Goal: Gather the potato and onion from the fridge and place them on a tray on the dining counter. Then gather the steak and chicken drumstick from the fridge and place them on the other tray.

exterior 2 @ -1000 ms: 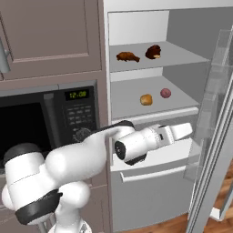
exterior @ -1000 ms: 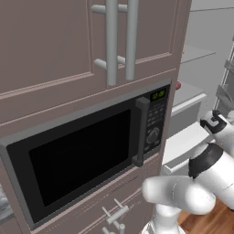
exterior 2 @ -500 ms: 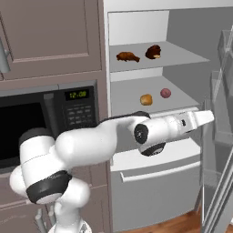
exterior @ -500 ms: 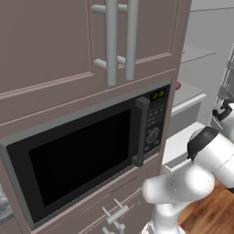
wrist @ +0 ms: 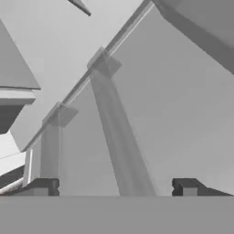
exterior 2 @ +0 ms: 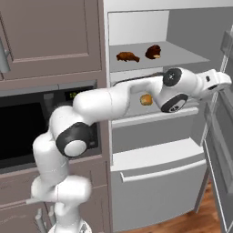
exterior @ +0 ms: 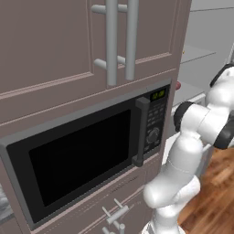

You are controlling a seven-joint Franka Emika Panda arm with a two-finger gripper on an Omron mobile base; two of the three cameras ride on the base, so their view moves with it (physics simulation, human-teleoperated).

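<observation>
You've got the fridge [exterior 2: 154,173] standing open in the right base view, and there on its upper shelf sit the chicken drumstick [exterior 2: 128,57] on the left and the steak [exterior 2: 153,52] just to its right, close together but apart, both lying flat. One shelf down, a small golden-brown rounded thing, most likely the potato [exterior 2: 146,99], peeks out just left of the arm's dark elbow joint; the rest of that shelf is hidden behind the arm, so you cannot tell what else lies there. Your arm stretches from lower left straight across the fridge opening, and its wrist reaches the open fridge door [exterior 2: 220,136] at the right edge. The gripper [wrist: 114,187] shows in the hand view with its two dark finger tips [wrist: 43,186] set far apart, jaws spread wide and nothing between them, looking at pale grey panels and a slanted edge close ahead. Over in the left base view you see the black microwave [exterior: 87,160] set in the brown cabinet [exterior: 59,45], with the arm rising at the right beside it over the wooden floor [exterior: 219,196].
</observation>
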